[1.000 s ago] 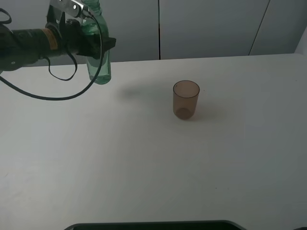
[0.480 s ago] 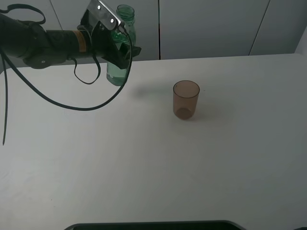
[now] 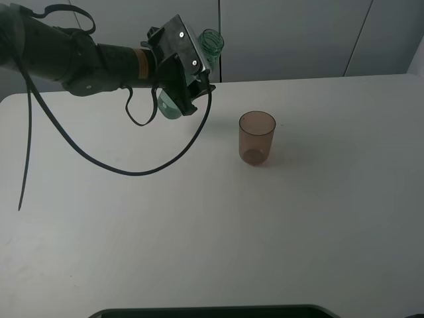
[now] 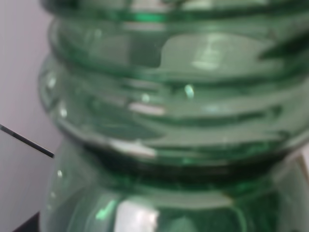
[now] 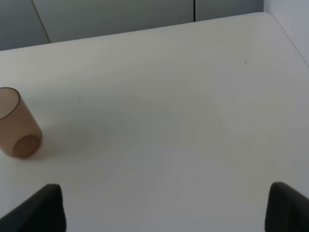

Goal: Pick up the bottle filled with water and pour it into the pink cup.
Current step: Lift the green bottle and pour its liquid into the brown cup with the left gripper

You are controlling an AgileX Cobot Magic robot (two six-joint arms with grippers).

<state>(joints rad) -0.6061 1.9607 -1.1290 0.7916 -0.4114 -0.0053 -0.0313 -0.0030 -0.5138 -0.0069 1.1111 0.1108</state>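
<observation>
Spotter: Compared with a second ago, the bottle [image 3: 211,45] is much closer to the pink cup [image 3: 256,138]. It hung upright out at the far left, and now it leans with its open neck pointing toward the cup. The cup sits on the same spot on the table [image 3: 199,232].

Operator: Is it over the cup yet?

Spotter: No. It's in the air, still to the left of the cup and a little behind it, with clear table between them. You have some way to travel before the mouth is above the rim.

Operator: How's my grip?

Spotter: Your left gripper [image 3: 190,85] is clamped around the bottle's body. The neck shows above the jaws and the base below. The left wrist camera sees only the threaded neck [image 4: 174,121], right up close. Your right gripper [image 5: 166,212] is spread wide and holds nothing, with the cup [image 5: 17,123] off to its side.

Operator: Any handling worries?

Spotter: I'd say the plastic is thin and smooth, so it can flex or slip if you squeeze harder. It has no cap, and the water should shift toward the neck as you tip. Holding the body is right, so keep that grip and don't take it by the neck. I can't tell how full it is. The cup looks light and could be easy to knock.
</observation>
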